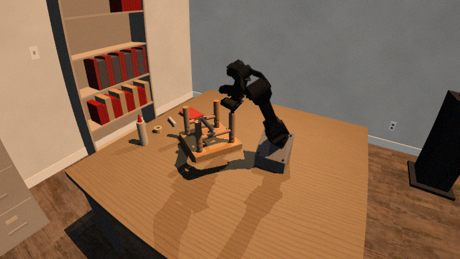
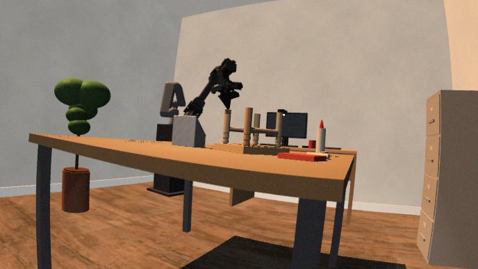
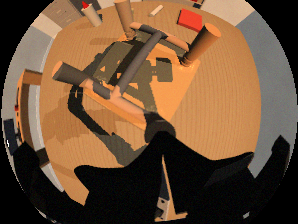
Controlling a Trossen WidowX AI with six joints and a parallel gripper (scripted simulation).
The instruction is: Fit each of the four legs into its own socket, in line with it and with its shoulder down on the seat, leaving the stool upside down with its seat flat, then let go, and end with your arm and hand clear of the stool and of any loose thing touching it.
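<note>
Currently: wide wood-grain tabletop [image 1: 305, 188] carrying everything; square pale-wood stool seat [image 1: 222, 150] lying flat, inverted, four round tan wooden legs [image 1: 232, 127] upright in sockets, rungs bracing them; black hand [image 1: 231, 104] closed, empty, hovering just above.

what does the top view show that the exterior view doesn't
Only the top view shows the bookshelf with red books, a tape roll and a wall outlet. Only the exterior view shows a potted plant and a monitor. Both show the upside-down stool with four upright legs, the shut, empty gripper above it, the glue bottle and a red book.
</note>
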